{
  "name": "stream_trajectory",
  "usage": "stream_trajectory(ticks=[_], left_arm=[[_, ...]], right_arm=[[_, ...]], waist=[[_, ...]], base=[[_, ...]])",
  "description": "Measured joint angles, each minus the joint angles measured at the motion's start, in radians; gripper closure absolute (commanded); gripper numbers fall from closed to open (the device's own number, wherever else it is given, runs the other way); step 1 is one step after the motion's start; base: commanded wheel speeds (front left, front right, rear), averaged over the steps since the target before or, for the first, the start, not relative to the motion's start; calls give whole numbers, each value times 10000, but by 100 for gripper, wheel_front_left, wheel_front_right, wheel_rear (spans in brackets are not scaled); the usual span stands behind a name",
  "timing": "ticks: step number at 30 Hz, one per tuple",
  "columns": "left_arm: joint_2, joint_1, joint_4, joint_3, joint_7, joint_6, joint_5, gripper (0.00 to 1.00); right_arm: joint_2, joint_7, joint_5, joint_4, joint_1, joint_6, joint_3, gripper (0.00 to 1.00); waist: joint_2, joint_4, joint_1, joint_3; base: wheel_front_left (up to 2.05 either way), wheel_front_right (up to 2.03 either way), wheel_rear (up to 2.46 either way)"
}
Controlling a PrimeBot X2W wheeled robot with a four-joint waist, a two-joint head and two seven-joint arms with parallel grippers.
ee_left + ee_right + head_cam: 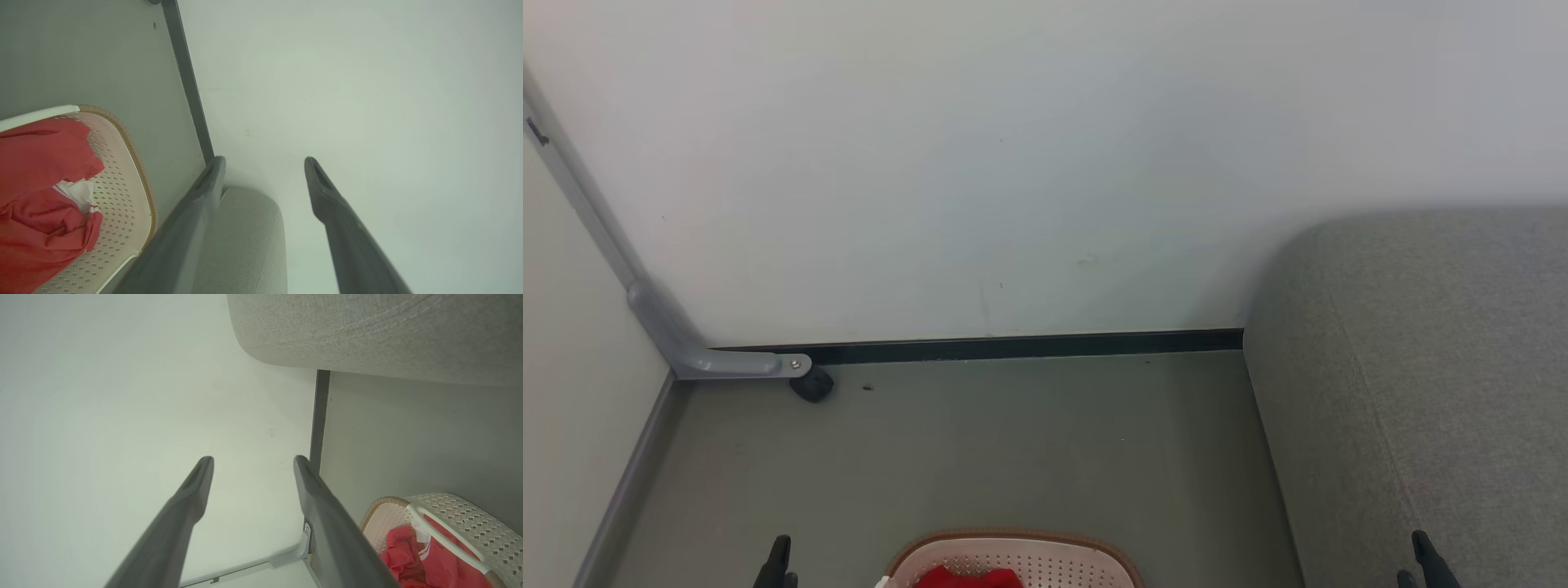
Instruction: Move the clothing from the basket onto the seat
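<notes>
Left pincer (265, 160) clear of clothing (36, 192)

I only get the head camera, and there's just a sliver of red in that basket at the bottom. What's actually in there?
Observer: The left wrist view shows the clothing heaped in the basket, red fabric with a white part among the folds.
Operator: Are the two tools holding anything? I see only dark tips.
Observer: The left tool is open, with nothing in it.
Operator: And the other?
Observer: The right tool is open and empty too, aimed at the wall beside the seat.
</notes>
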Motion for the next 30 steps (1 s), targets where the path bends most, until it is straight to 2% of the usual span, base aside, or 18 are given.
stream_trajectory(ticks=[12,17,21,26,30], left_arm=[[4,-64,-184,-288,-410,0,-25,0],[31,-89,-222,-453,-667,0,75,0],[113,-105,-305,-569,-861,0,518,0],[297,-116,-374,-826,-1095,-2,1244,0],[420,-155,-412,-957,-1208,21,1837,0]], right_arm=[[-25,-359,-205,-230,-19,0,186,0],[-88,-617,-635,-263,-79,0,341,0],[-188,-786,-1007,-272,-232,0,550,0],[-470,-974,-2013,-276,-254,-8,1005,0],[-654,-1112,-2629,-268,-342,-138,1262,0]], waist=[[0,-42,0,15],[0,3,0,-2],[0,34,0,-18],[0,47,0,-32],[0,56,0,-43]], base=[[0,0,0],[0,0,0],[0,0,0],[0,0,0],[0,0,0]])
